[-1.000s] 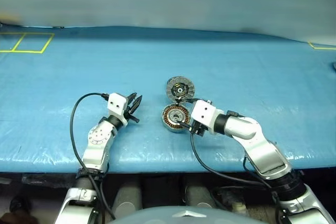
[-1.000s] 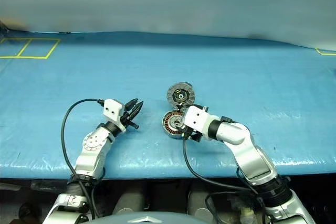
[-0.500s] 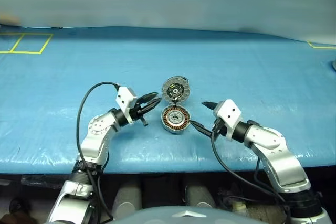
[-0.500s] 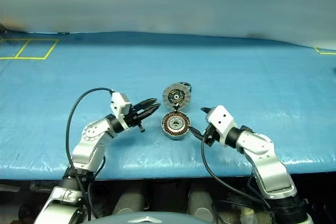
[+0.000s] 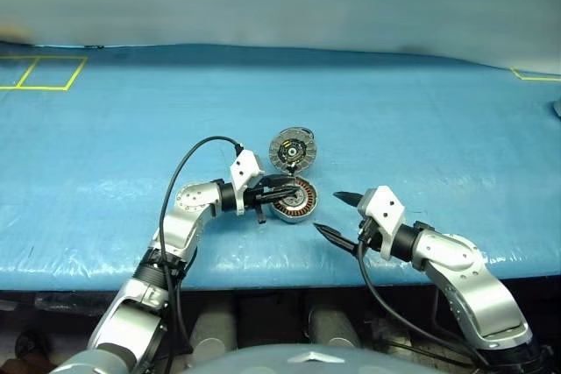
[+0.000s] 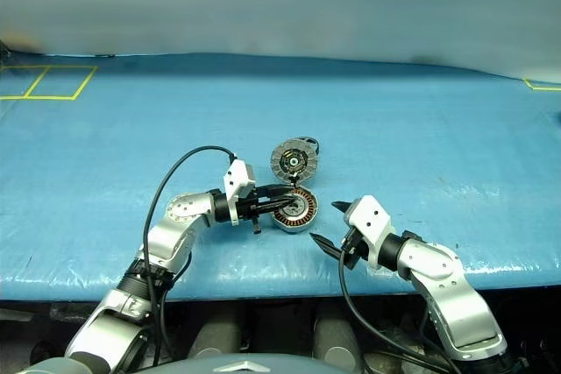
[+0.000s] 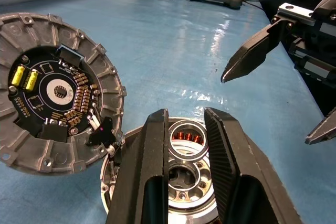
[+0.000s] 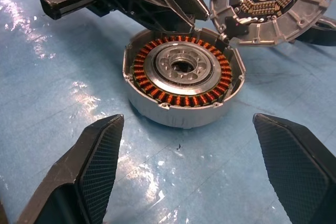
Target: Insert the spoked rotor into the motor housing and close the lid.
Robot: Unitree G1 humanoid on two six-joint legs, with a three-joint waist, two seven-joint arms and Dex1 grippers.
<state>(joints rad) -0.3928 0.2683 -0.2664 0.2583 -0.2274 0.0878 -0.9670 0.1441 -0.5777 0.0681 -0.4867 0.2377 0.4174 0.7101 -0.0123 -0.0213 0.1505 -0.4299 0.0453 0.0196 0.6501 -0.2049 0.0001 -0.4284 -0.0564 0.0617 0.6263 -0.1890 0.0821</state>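
Copper-wound round silver-grey motor housing lies open on the blue tabletop, a silvery ringed hub seated in its centre. Its round grey metal lid, dark circuit-board face showing, stands propped up at the housing's far edge, joined to it there. Left hand reaches level over the housing's rim, its 2 black fingers closed on a small silvery ring. Right hand hovers just beside the housing on the near right, fingers spread wide, gripping nothing.
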